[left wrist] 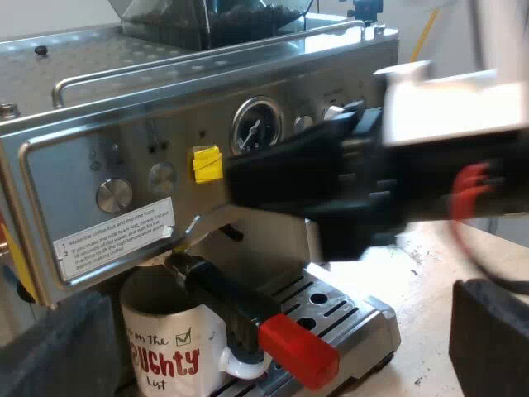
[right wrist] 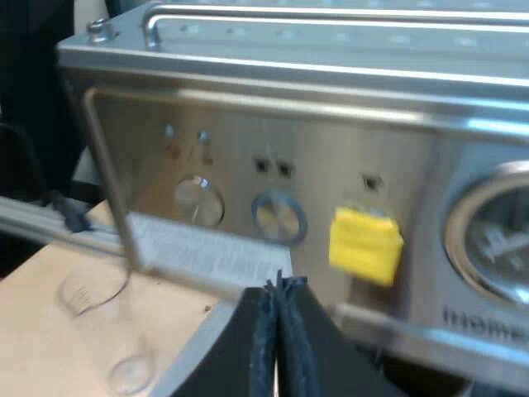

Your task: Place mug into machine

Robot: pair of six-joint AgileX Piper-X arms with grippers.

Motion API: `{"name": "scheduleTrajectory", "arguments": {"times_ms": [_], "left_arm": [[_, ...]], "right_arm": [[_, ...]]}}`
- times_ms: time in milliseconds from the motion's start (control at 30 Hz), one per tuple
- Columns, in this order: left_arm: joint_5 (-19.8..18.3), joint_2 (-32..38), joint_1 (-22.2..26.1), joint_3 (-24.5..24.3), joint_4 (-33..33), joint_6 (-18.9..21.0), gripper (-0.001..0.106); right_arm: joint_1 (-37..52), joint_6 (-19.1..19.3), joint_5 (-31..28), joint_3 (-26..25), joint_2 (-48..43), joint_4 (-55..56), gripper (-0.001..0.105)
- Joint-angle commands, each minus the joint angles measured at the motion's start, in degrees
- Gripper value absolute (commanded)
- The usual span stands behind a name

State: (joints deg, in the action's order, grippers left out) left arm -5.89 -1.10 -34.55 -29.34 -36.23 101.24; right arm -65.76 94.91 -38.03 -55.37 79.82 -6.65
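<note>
White mug (left wrist: pixel 165 357) upright beneath holder (left wrist: pixel 248 318)

Handle (left wrist: pixel 240 306) juts out over the mug (left wrist: pixel 165 347), right gripper (left wrist: pixel 240 178) bars the machine's panel (left wrist: pixel 124 157); drip tray (left wrist: pixel 351 318) lies under the mug

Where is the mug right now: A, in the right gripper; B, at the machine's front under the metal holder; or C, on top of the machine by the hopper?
B: the mug sits at the front of the machine, beneath the locked-in holder with the red-ended handle.
</note>
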Motion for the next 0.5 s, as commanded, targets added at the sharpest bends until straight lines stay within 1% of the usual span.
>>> {"name": "scheduleTrajectory", "arguments": {"times_ms": [33,100,167,333,500], "left_arm": [[-0.36,0.10,0.01,-0.22,0.20,0.27,0.082],[-0.36,0.10,0.01,-0.22,0.20,0.27,0.082],[-0.36,0.10,0.01,-0.22,0.20,0.27,0.082],[-0.36,0.10,0.01,-0.22,0.20,0.27,0.082],[-1.60,0.10,0.01,-0.22,0.20,0.27,0.082]], "right_arm": [[1.76,0.93,-0.75,-3.02,2.57,-0.43,0.000],[2.57,0.93,-0.78,-3.73,3.43,-0.43,0.000],[3.82,0.93,-2.27,-4.18,4.43,-0.43,0.000],[6.20,0.93,-4.04,-4.27,4.81,0.11,0.000],[8.82,0.93,-7.09,-4.27,5.48,1.36,0.000]]}}
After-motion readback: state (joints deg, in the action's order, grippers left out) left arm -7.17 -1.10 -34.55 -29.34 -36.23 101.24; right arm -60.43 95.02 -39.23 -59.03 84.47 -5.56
